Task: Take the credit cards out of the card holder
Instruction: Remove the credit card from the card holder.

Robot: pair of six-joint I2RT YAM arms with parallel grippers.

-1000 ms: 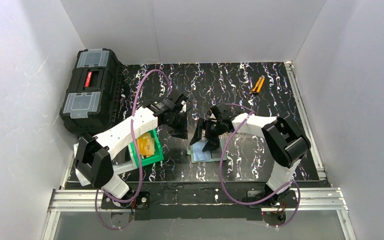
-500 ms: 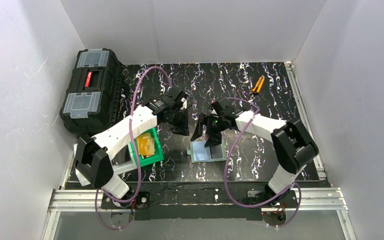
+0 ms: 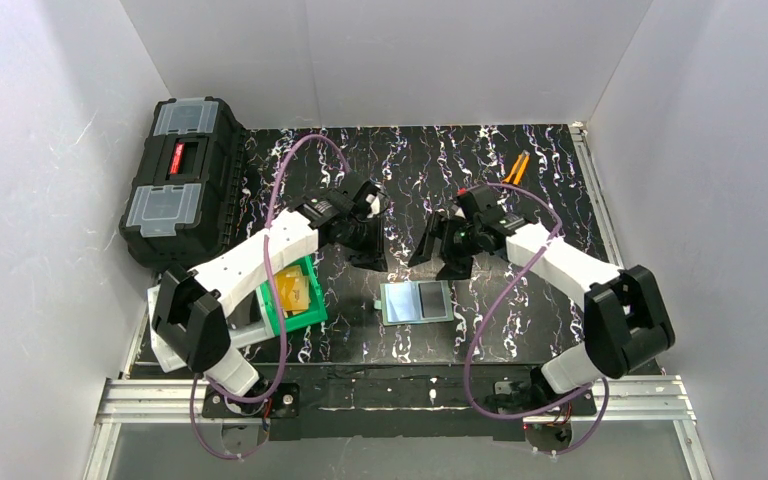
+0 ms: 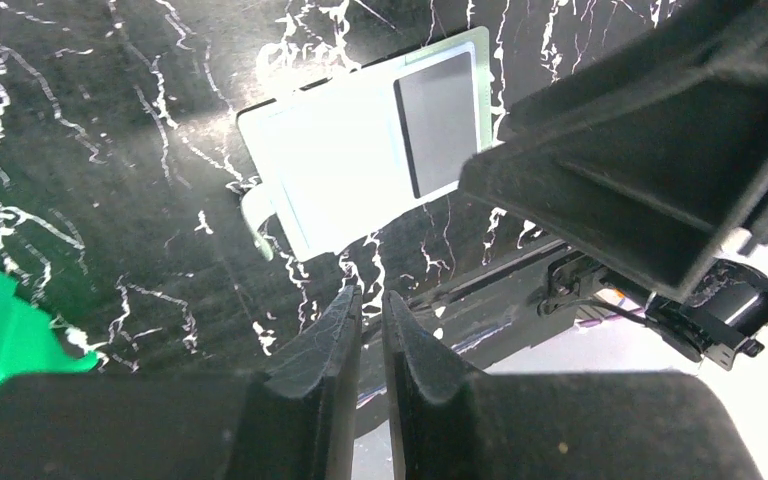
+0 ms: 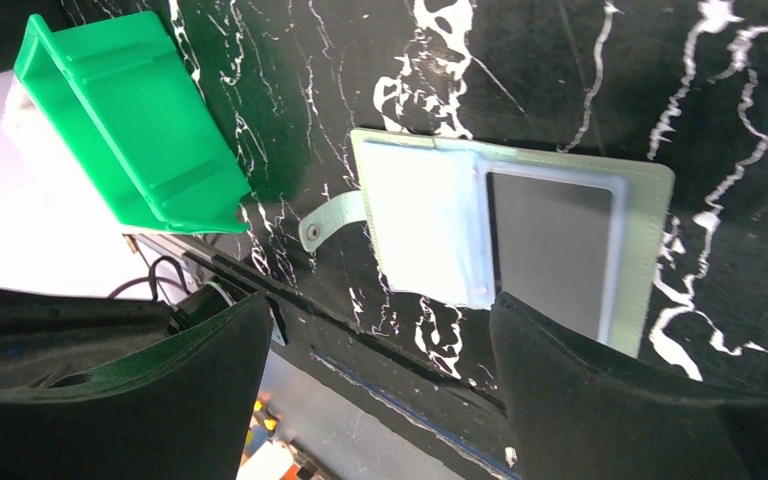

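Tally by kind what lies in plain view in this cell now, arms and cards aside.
Black plastic toolbox, clear lid pockets: 1
Bright green plastic bin: 1
Open grey-green bifold card holder: 1
Orange-handled hand tool: 1
Total: 4

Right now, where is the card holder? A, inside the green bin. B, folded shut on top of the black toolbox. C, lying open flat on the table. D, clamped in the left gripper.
C: the card holder lies spread open on the black table, inner panels facing up, with the left gripper and right gripper both apart from it.
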